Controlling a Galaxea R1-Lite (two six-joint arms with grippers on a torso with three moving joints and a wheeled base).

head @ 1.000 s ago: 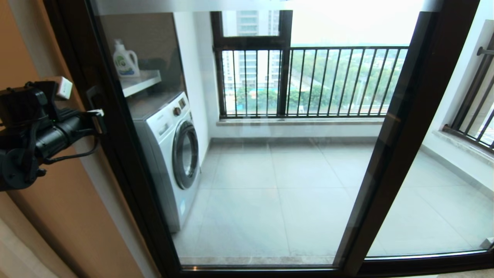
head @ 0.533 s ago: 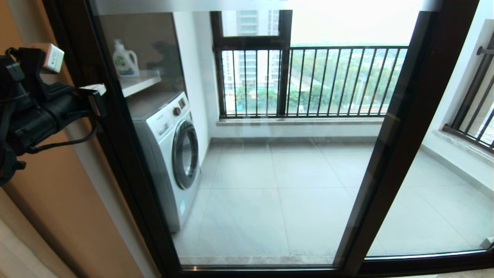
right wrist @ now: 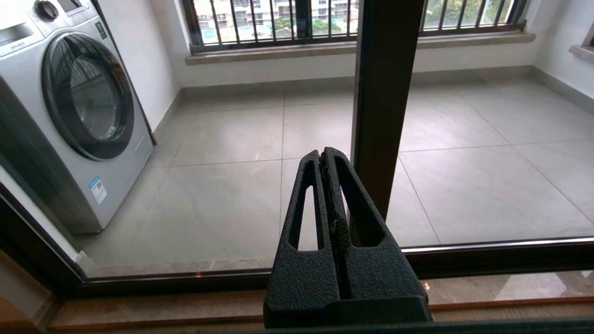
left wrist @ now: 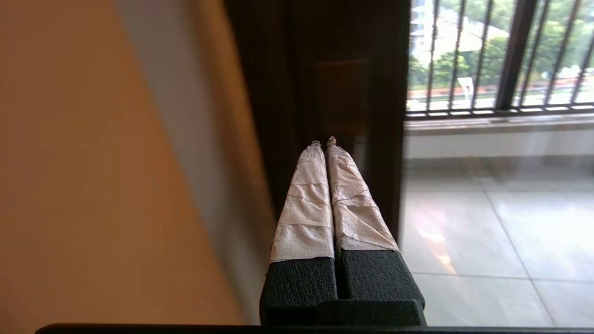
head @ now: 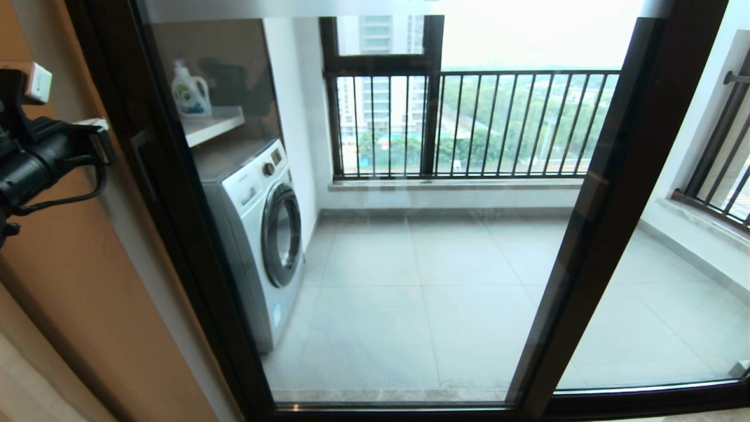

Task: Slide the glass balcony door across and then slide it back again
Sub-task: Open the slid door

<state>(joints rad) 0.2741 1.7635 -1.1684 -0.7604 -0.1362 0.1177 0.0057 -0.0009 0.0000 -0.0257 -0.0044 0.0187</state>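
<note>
The glass balcony door [head: 176, 234] fills the head view, its left stile standing against the tan wall. A slim dark pull handle [head: 142, 161] sits on that stile. My left gripper [head: 101, 138] hovers at the far left, a short way left of the handle and clear of the frame. Its tape-wrapped fingers are shut with nothing between them. In the left wrist view the left gripper [left wrist: 324, 141] points at the dark stile [left wrist: 343, 93]. My right gripper [right wrist: 325, 153] is shut and empty, low in front of the door's other stile [right wrist: 383, 93]; it is out of the head view.
Behind the glass stand a washing machine [head: 263, 228], a shelf with a detergent bottle [head: 190, 91], a tiled balcony floor [head: 422, 281] and a black barred railing [head: 474, 123]. A second glass panel [head: 662, 305] lies to the right. The tan wall [head: 76, 305] borders the left.
My left gripper has risen and drawn back to the left, away from the door's handle stile. The door itself has not shifted.
</note>
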